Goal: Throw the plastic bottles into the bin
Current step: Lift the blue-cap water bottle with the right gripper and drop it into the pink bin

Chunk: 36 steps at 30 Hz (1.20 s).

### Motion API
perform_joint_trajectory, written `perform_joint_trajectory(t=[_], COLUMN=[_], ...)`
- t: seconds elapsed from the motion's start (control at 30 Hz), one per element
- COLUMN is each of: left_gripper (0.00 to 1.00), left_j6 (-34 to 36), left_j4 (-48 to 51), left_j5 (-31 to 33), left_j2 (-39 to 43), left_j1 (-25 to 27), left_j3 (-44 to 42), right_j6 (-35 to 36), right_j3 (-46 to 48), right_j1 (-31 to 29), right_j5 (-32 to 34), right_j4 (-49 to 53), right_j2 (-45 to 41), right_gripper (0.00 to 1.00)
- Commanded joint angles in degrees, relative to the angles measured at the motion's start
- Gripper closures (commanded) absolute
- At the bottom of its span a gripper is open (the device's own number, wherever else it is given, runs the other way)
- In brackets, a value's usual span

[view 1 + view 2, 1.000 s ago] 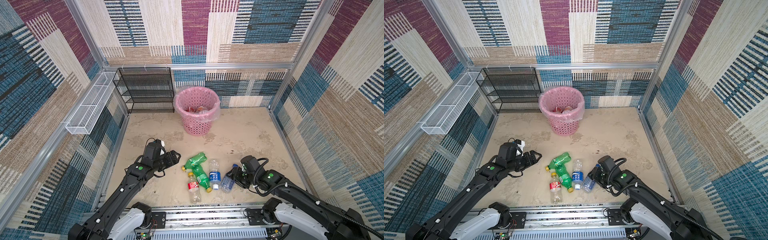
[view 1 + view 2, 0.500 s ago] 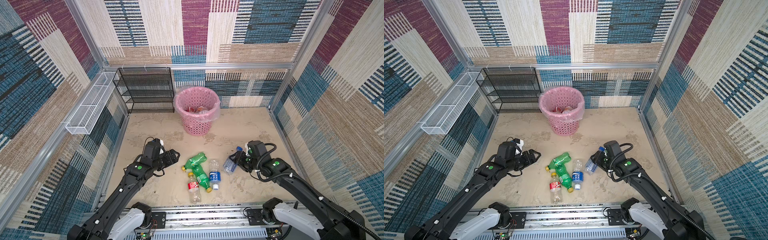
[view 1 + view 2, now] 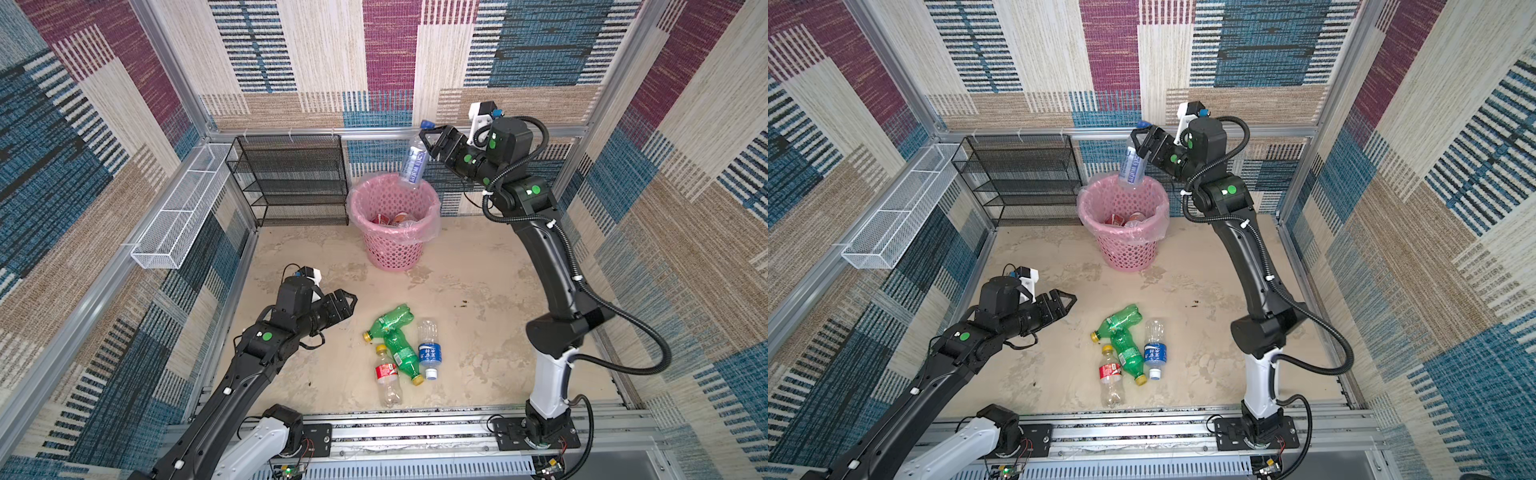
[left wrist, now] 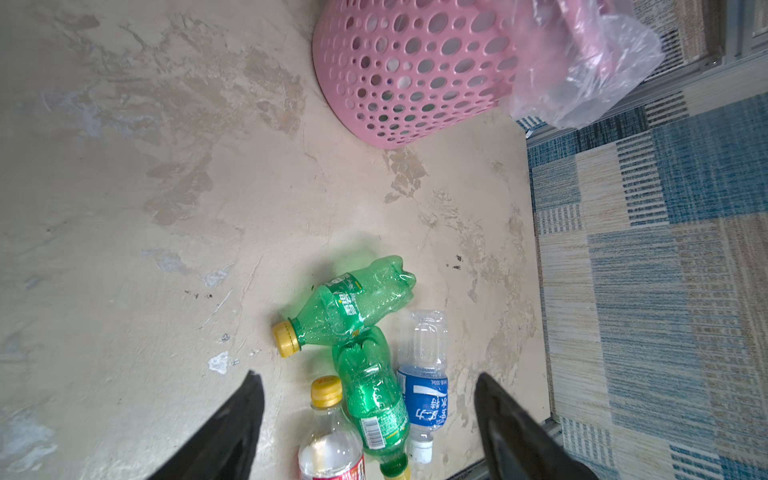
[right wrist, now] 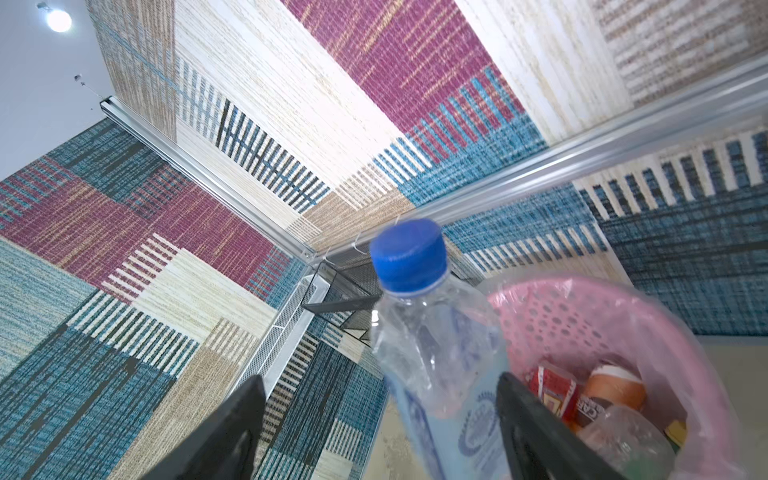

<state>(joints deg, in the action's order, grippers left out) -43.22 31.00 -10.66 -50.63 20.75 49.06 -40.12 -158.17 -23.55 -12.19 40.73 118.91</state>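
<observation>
right gripper (image 3: 430, 143): up high at the far side, just above and right of the round pink perforated plastic bin (image 3: 390, 249) with its clear bag liner. Jaws spread wide, no grip. The right wrist view shows a clear gap between one finger and the bottle. Contact with the other finger: can't tell.

Clear crumpled plastic bottle with blue cap and blue-print label (image 3: 414, 160): between those jaws, cap up, slightly tilted. In both top views its base overlaps the bin's far rim. Can't tell if it touches the rim.

In the bin: red-labelled and brown-labelled bottles (image 5: 552, 390) at the bottom.

Lying on the beige floor (image 3: 478, 332), near-centre, tight cluster:
- green bottle with yellow cap (image 3: 390, 322)
- second green bottle (image 3: 401, 353), touching the first
- clear bottle with blue label and white cap (image 3: 429, 349), just right of it
- clear bottle with red label and yellow cap (image 3: 387, 376), nearest

left gripper (image 3: 351, 305): low, just left of the cluster, pointing toward it. Jaws apart, holding nothing.
</observation>
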Motion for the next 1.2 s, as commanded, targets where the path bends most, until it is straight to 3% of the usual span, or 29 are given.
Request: perform_joint_trajectory(t=[0.0, 0.13, 0.3, 0.5, 0.8, 1.17], left_gripper=[0.19, 0.19, 0.19, 0.19, 0.19, 0.21], left_j6=[1.7, 1.2, 0.5, 0.3, -0.4, -3.7], left_j4=[2.6, 1.5, -0.6, -1.7, -3.3, -3.8], left_j5=[2.0, 1.1, 0.4, -0.5, -1.5, -4.6], left_j2=[1.0, 0.7, -0.1, -1.5, -3.1, -5.0], left_j1=[-0.1, -0.3, -0.5, -0.5, -0.5, -0.3], left_j3=[0.2, -1.2, -3.7, -5.2, -6.9, -8.8], right_j6=[2.8, 6.3, 4.6, 2.7, -1.9, -4.2], right_j3=[-8.0, 7.1, 50.7, 74.2, 100.1, 113.8], right_j1=[0.0, -1.7, -1.2, -0.4, -0.4, -1.3], right_j5=[1.3, 5.3, 6.3, 4.4, -1.5, -5.6], right_j4=[14.1, 10.8, -9.8, -13.0, -20.5, -26.1], right_j2=[1.5, -7.6, -29.7, -37.9, -44.7, -47.9], right_gripper=[0.09, 0.08, 0.12, 0.13, 0.15, 0.16])
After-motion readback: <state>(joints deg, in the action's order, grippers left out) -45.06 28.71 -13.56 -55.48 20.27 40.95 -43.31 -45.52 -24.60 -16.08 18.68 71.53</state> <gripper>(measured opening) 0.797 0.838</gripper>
